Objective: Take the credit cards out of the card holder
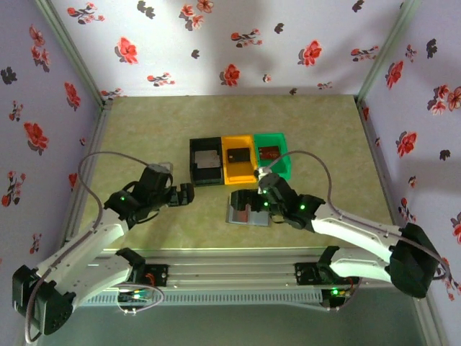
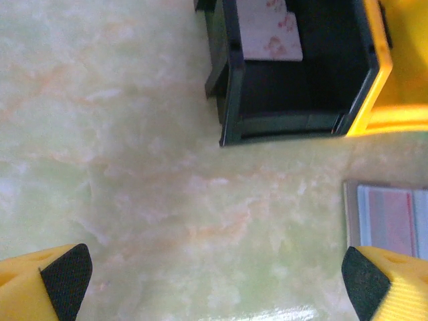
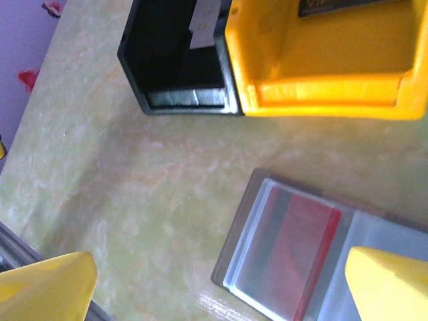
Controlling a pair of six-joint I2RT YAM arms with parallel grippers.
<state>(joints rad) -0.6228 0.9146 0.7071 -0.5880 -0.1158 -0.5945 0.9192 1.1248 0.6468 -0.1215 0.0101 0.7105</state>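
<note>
**Right gripper** [image 3: 221, 287]: The yellow fingers [image 3: 47, 287] are spread wide and hold nothing. They are poised over the card holder [image 3: 287, 257], which lies flat and open on the table [image 3: 134, 187]. The holder sits partly between the two fingers and nearer the right-hand one, which overlaps its clear sleeve in the wrist view. A reddish-brown card [image 3: 297, 244] sits inside that sleeve, under the plastic. Whether a fingertip touches the holder cannot be told. From overhead, this gripper covers the holder's far edge.

Beyond the fingers, across a strip of bare table, stands the black bin [image 3: 180, 73]. The orange bin [image 3: 321, 87] touches it on the right. In the overhead view the green bin [image 1: 277, 160] closes the row at the right, just beyond this gripper's body. Each bin holds something:
- two overlapping pale cards [image 1: 207, 160] in the black bin
- a dark card [image 1: 238, 156] in the orange bin
- a red-brown card [image 1: 269, 152] in the green bin

**Left gripper** [image 2: 214, 287]: The black-padded fingertips [image 2: 63, 277] are fully apart and empty, with bare table between them. The black bin's near corner stands ahead of the fingers. The holder's left edge lies just ahead of the right-hand fingertip. From overhead, this gripper sits to the left of the holder, apart from it, and level with the near wall of the black bin.
</note>
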